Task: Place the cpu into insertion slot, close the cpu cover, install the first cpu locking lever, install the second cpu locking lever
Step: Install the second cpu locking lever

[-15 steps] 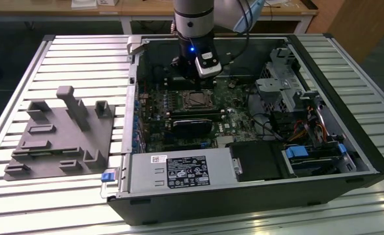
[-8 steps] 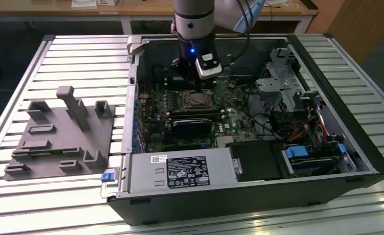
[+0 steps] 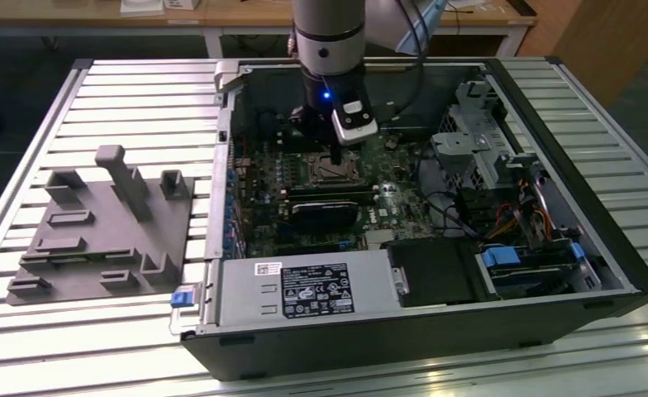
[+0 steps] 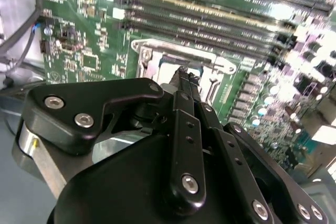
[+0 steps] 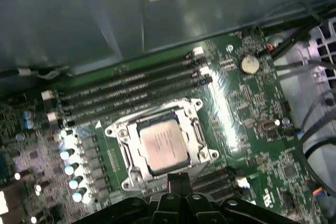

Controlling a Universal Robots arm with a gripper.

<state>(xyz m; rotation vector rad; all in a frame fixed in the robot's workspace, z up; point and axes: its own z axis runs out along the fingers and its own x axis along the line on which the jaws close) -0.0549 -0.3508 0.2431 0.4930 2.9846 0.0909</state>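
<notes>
We see the arm reaching straight down into the open computer case (image 3: 588, 273), its tool (image 3: 336, 155) poised just above the insertion slot (image 5: 160, 141), fingers (image 4: 185, 85) pressed together with nothing between them. The cpu (image 5: 163, 142) sits in the slot, the cpu cover (image 5: 195, 129) framing it, right beside the fingertips.

Cpu (image 5: 164, 144): dull grey-bronze square, flat inside insertion slot (image 5: 119, 139) on the green board. Silvery cpu cover (image 5: 195, 132) lies closed, framing it.
</notes>
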